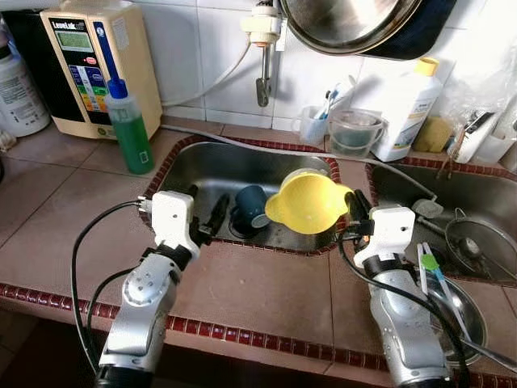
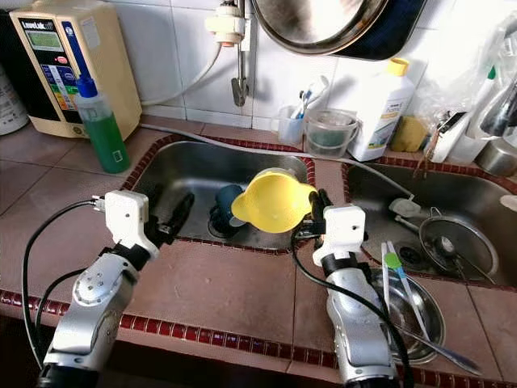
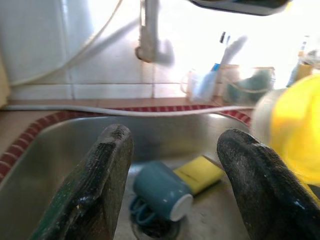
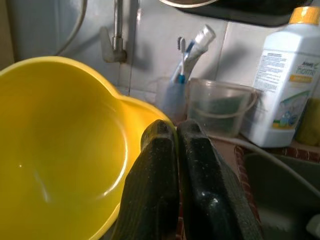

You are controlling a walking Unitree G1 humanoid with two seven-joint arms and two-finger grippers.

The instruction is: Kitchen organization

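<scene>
Right gripper [image 4: 176, 137] fingers clamp the yellow jug [image 1: 307, 202] over the sink [image 1: 202, 166]; left gripper [image 3: 172, 150] fingers apart; blue mug [image 1: 249, 206] remains inside.

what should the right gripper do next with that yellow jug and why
Probably carry the yellow jug clear of the left sink and set it on the counter: the right gripper pinches its rim, holding it above the teal mug.
</scene>
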